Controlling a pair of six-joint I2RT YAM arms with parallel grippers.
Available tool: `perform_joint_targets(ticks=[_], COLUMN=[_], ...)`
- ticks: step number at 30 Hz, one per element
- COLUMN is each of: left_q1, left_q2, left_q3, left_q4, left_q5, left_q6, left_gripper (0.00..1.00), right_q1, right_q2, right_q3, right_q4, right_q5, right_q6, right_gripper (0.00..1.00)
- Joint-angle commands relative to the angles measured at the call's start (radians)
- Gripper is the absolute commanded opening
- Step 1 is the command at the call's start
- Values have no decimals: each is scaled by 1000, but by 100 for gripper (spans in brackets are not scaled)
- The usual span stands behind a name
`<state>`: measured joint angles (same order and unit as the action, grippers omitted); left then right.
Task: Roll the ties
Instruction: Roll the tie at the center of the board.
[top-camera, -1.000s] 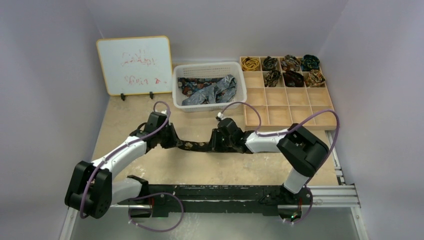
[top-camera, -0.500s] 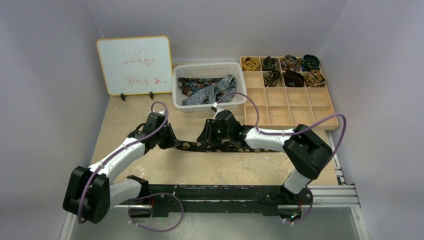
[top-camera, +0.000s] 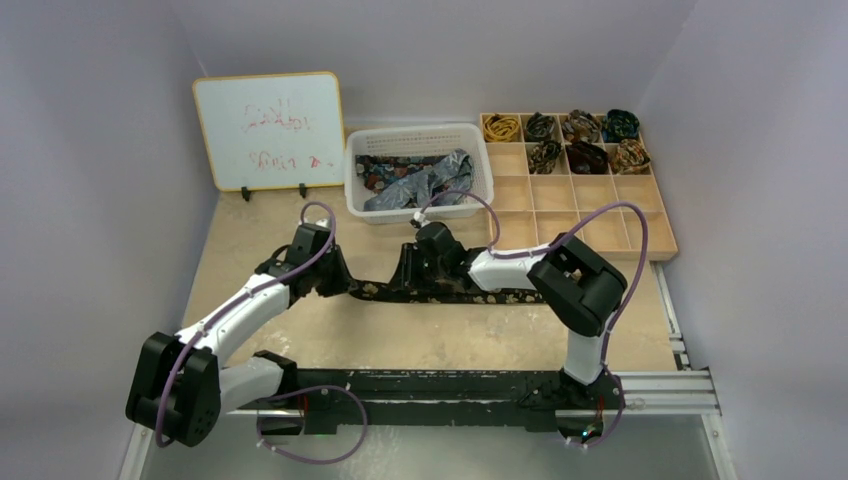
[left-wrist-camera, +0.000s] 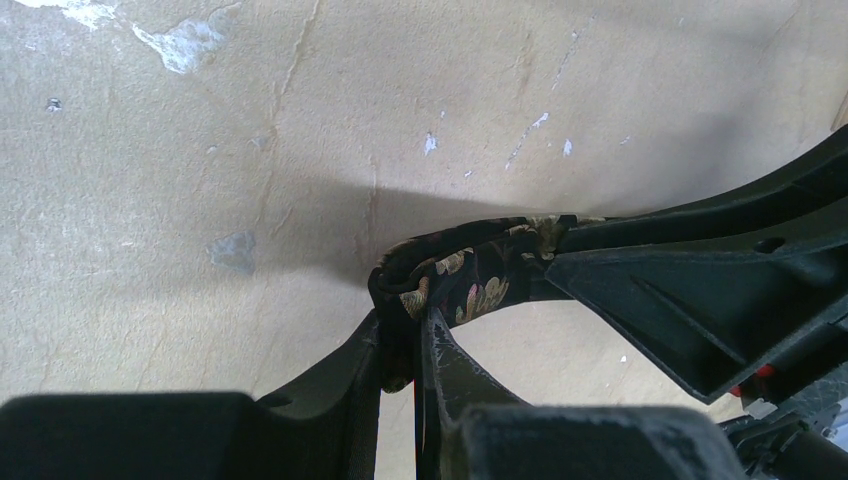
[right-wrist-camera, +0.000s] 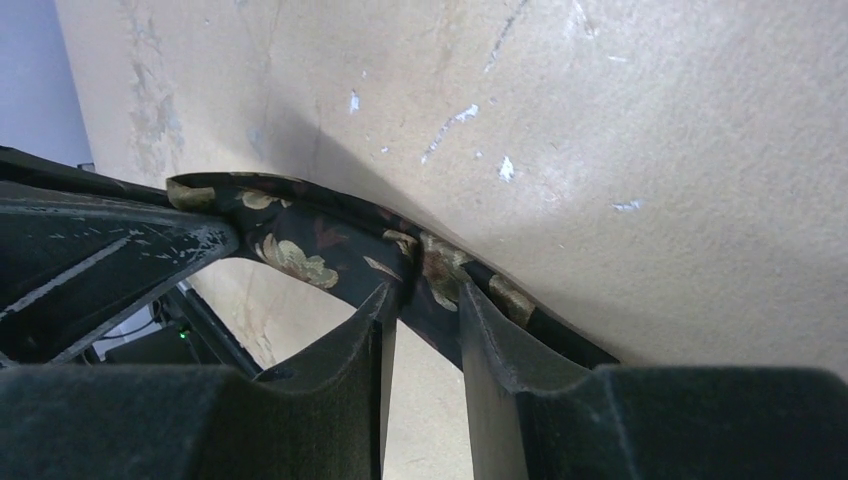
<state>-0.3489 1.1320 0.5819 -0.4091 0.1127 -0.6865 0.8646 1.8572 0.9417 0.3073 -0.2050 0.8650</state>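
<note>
Pinched the dark flowery tie (top-camera: 380, 291) at its folded end with the left gripper (left-wrist-camera: 405, 325), right gripper (right-wrist-camera: 425, 300) nearby, jaws still parted over the cloth. Stretched along the table (top-camera: 400, 335), open wood in front, basket (top-camera: 353, 180) close behind. Could not read red scribble on the whiteboard (top-camera: 268, 100).

whiteboard (top-camera: 268, 130) txt: illegible | tie (top-camera: 383, 291) mid: hid under R gripper (top-camera: 407, 274)

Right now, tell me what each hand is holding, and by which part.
Only the left hand holds a dark gold-patterned tie. The left hand pinches its folded end; the right hand has its jaws open over it a little further along, the rest lying on the table.
</note>
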Motion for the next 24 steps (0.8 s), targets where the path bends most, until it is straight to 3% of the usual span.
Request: perform_joint_targets(ticks=[1,24], left_q1=[-4,-5], left_q2=[6,-12], left_q3=[39,70], left_q4=[-6,-22], left_q5=[-28,-27], left_q6=[16,36], left_gripper=[0,0], right_q1=[8,51], right_q2=[-11,71], right_q3=[54,109], right_q4=[-20,-84], right_q5=[17,70], right_q6=[-28,-49], right_gripper=[32,15])
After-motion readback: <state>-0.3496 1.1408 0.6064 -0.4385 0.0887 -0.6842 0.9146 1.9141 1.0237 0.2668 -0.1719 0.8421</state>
